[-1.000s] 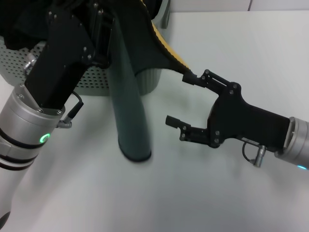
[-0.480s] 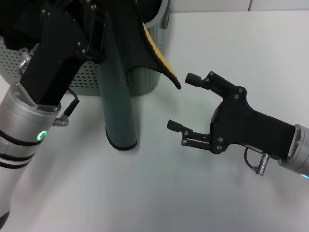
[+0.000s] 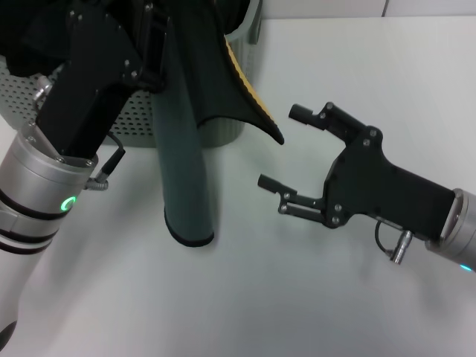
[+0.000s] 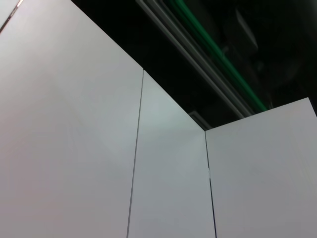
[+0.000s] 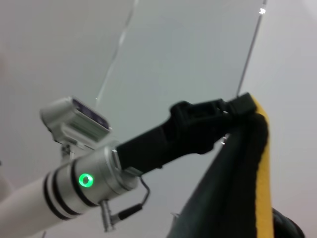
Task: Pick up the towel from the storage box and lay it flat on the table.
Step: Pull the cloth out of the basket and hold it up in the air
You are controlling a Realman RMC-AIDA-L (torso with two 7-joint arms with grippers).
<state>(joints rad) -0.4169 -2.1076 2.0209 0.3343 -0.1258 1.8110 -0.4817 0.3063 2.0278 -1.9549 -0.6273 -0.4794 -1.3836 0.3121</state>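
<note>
One towel (image 3: 186,141) hangs from the left gripper (image 3: 152,52), pinched, lifted over the box (image 3: 141,123). Right gripper (image 3: 286,152), spread, sits right of the free corner; next, grab it, spread over the table (image 3: 245,297).

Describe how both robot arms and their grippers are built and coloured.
Left arm: silver cylinder, black bands, green ring light, angular black wrist housing, thin black cable. Right arm: same silver segment, black housing; right gripper has two slim black linkage fingers.
</note>
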